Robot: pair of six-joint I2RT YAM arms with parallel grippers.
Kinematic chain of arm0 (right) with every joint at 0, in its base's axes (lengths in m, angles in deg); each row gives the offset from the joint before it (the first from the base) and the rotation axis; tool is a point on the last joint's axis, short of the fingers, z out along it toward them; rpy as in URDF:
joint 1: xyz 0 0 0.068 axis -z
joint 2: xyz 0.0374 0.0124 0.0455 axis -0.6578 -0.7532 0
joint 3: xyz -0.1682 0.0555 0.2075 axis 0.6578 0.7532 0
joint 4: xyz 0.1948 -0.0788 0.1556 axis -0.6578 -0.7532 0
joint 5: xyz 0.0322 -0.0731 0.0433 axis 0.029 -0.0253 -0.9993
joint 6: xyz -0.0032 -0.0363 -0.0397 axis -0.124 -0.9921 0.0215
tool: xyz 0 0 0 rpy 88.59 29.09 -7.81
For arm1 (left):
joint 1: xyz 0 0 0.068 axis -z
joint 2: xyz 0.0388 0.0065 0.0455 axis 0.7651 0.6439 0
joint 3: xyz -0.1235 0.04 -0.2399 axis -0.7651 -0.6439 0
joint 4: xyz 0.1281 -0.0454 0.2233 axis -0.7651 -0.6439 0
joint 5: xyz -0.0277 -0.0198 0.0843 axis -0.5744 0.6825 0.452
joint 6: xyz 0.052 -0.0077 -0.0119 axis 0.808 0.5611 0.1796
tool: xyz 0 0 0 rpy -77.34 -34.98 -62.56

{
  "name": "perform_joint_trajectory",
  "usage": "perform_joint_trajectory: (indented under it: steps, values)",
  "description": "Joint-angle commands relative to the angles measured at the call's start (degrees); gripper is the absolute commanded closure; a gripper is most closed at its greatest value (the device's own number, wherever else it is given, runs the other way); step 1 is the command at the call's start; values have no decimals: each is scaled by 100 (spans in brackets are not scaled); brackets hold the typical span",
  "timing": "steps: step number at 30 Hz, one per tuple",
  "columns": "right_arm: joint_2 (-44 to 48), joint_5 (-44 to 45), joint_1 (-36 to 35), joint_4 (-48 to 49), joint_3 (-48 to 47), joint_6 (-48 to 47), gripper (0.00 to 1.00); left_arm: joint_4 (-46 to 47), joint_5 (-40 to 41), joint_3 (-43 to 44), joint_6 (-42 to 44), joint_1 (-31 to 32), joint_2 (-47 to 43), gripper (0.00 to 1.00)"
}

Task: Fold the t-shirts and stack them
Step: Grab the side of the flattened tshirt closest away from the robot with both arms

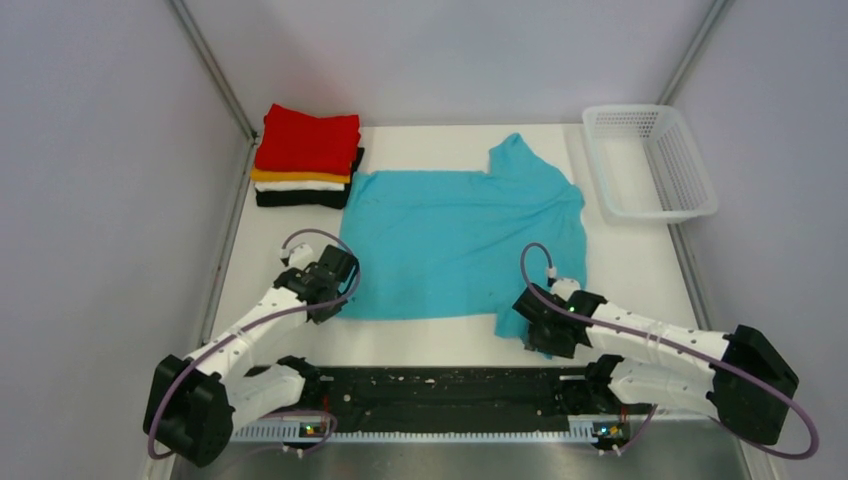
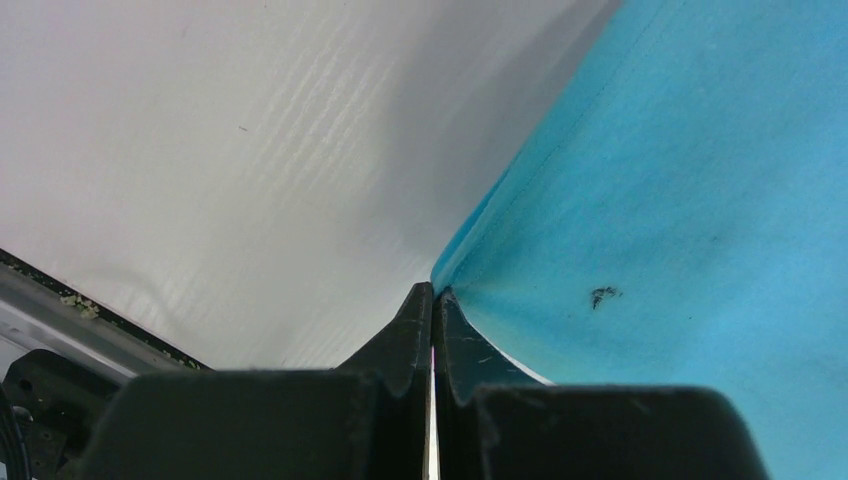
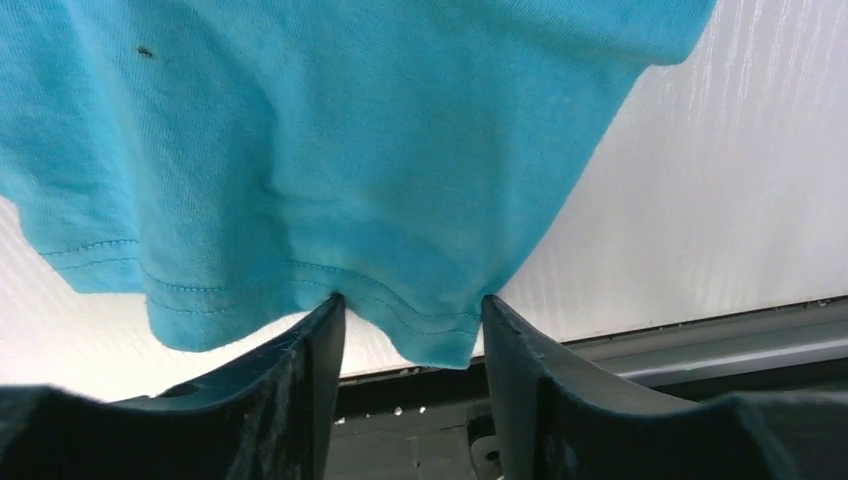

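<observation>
A folded stack of t-shirts (image 1: 306, 160), red over orange, white and black, sits just beside the far left corner of the turquoise t-shirt (image 1: 450, 240), which lies spread on the bench (image 1: 640, 270). At its near left corner the left gripper (image 2: 434, 290) has its jaws pressed together, pinching cloth. At its near right corner the right gripper (image 3: 410, 303) has its jaws spread astride the hem. A white mesh basket (image 1: 693, 165) stands to its far right.

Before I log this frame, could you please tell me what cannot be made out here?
Top view: the left hand and right hand cover the turquoise t-shirt's near corners.
Left wrist view: the shut fingertips hide whether cloth is pinched between them.
Top view: the red t-shirt hides all but the edges of the shirts stacked under it.
</observation>
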Motion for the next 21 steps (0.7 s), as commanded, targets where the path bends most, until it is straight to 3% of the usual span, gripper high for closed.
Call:
perform_joint_trajectory:
  steps: [1, 2, 4, 5, 13, 21]
  values:
    - [-17, -343, 75, 339, 407, -73, 54, -151, 288, 202, -137, -31, -13, 100]
    - [23, -375, 84, 342, 422, -108, 63, -143, 281, 197, -145, -31, -31, 100]
    - [165, -440, 86, 299, 401, -162, 93, -163, 249, 197, -170, -34, -59, 100]
    - [271, -491, 86, 200, 354, -174, 100, -188, 230, 191, -184, -35, -84, 100]
    - [1424, -1343, 15, -1040, 20, -190, 100, -726, 52, 82, -616, -34, -676, 100]
    - [1821, -1623, -415, -1674, -121, 131, 100, -937, -382, -374, -1001, -32, -1471, 100]
